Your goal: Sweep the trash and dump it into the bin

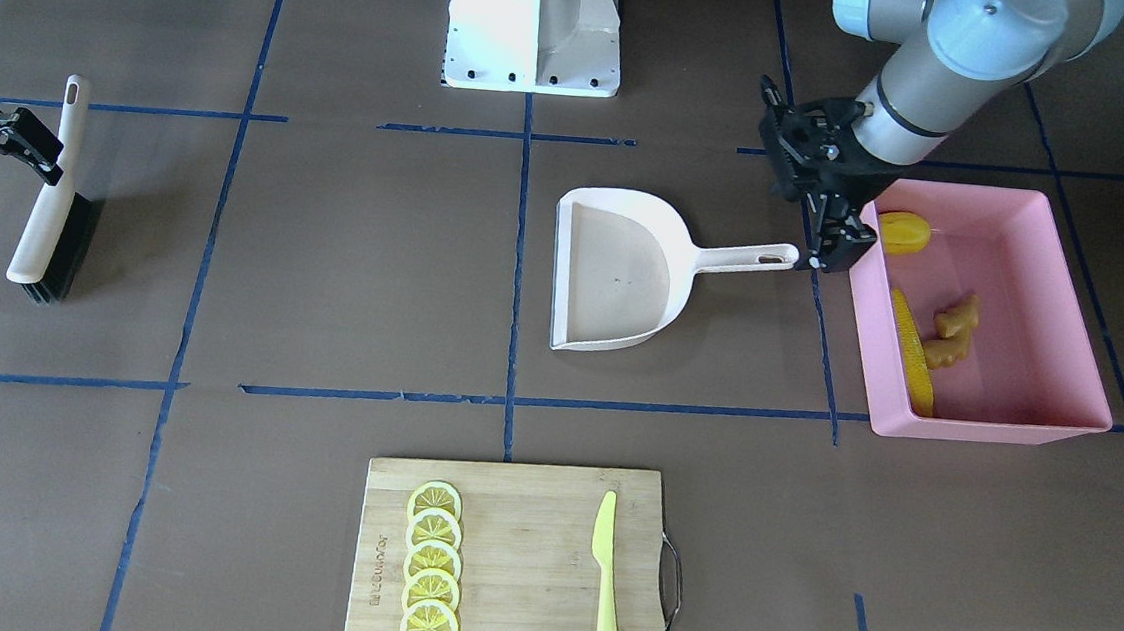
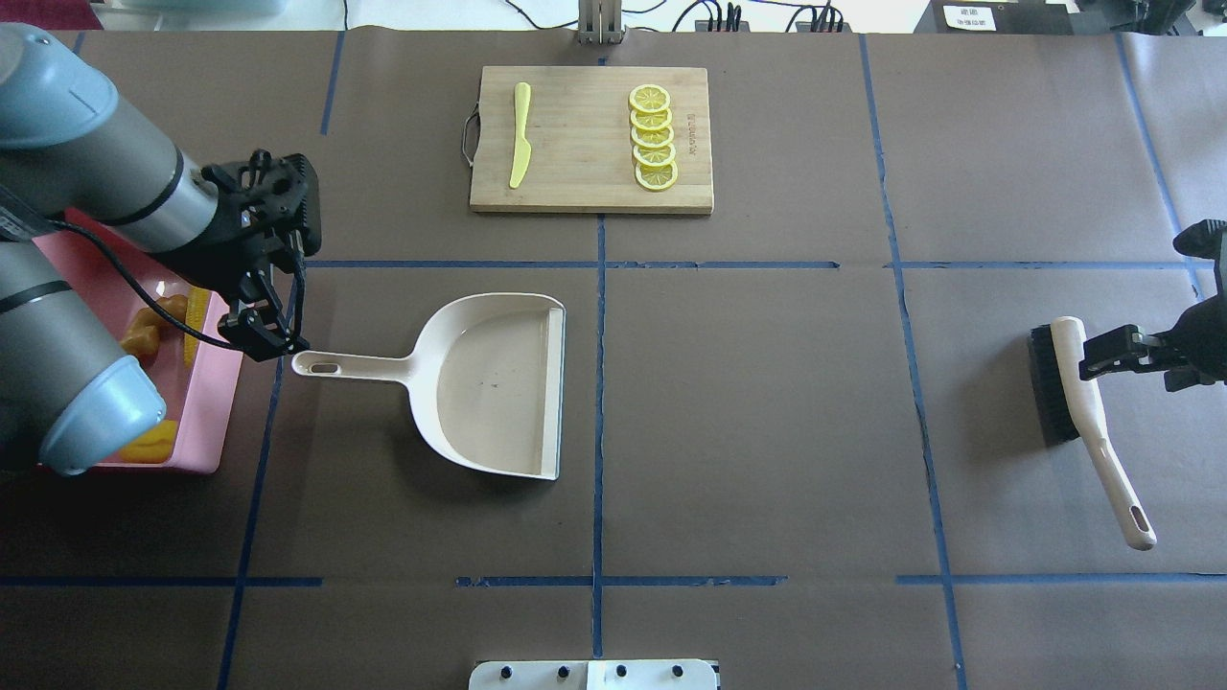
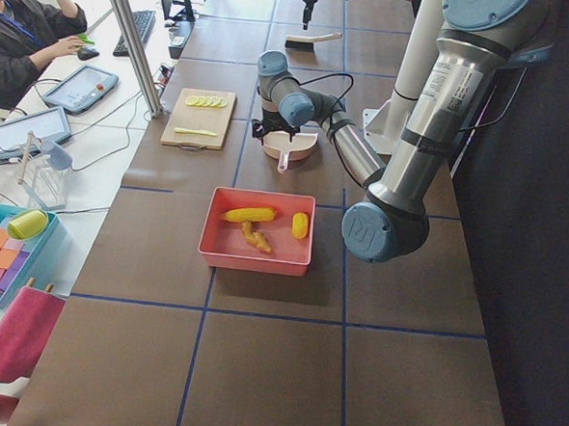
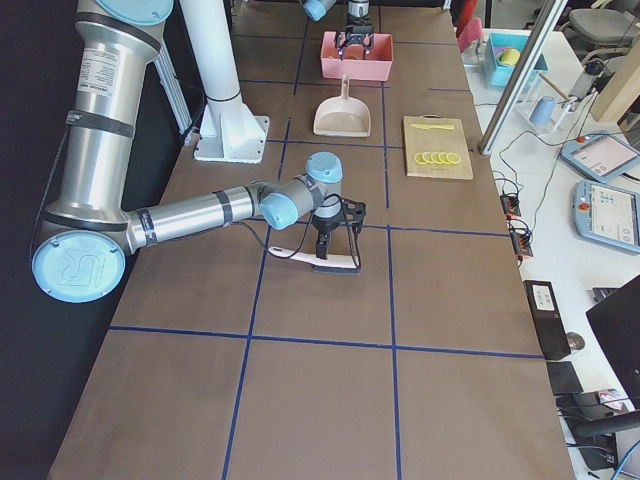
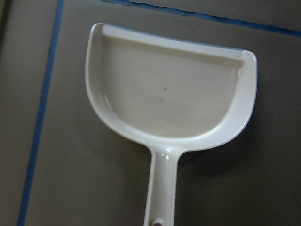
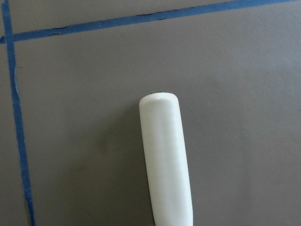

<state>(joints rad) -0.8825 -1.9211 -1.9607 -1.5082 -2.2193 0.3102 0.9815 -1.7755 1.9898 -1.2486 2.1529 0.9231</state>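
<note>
Closing step, as judged: long yellow corn cob (image 1: 912, 353), lumpy yellow oval fruit (image 1: 905, 232) and knobbly tan ginger root (image 1: 954, 331) inside large pink rectangular plastic bin (image 1: 985, 427); left gripper (image 1: 836, 252) released just beside bin, right gripper (image 1: 8, 152) released well apart from it; next calls for withdrawal only.

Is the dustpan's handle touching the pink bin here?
Apart. The overhead view shows a strip of bare table between the handle end of the dustpan and the near wall of the pink bin; the front-facing view shows the same gap.
</note>
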